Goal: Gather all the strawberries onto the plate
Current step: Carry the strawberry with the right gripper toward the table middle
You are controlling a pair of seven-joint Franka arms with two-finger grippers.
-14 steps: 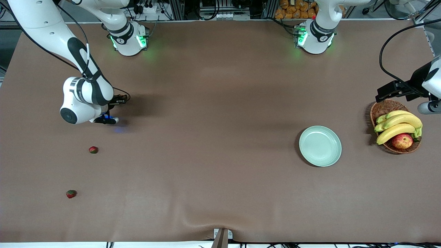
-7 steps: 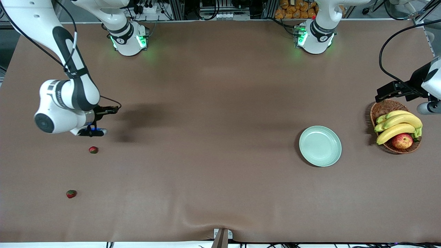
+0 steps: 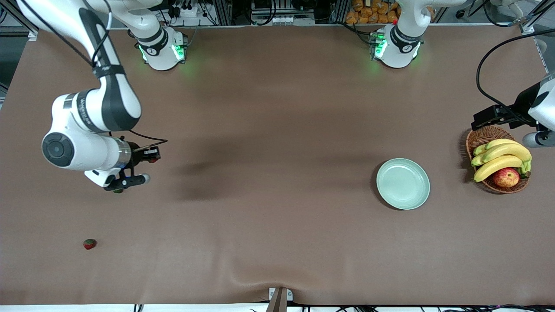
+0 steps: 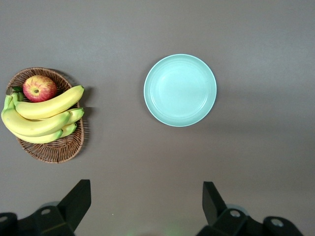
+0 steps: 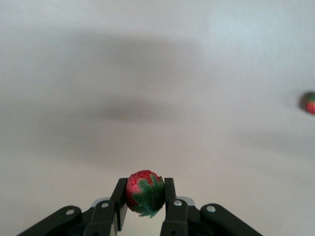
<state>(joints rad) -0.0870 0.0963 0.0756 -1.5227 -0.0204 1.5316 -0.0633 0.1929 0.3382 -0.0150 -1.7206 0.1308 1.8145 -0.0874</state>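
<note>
My right gripper is shut on a small red strawberry with a green leafy top, held up over the right arm's end of the table. In the front view that gripper shows a bit of red at its tip. Another strawberry lies on the table nearer the front camera. A strawberry also shows at the edge of the right wrist view. The pale mint plate sits bare toward the left arm's end. My left gripper hangs open high above the table, with the plate below it, and waits.
A wicker basket with bananas and an apple stands beside the plate at the left arm's end. The brown table cover has a small ridge near the front edge.
The right arm has risen and swung toward the front camera with the strawberry still held. Its wrist now covers the strawberry that lay in the open earlier. The left arm has hardly moved.
</note>
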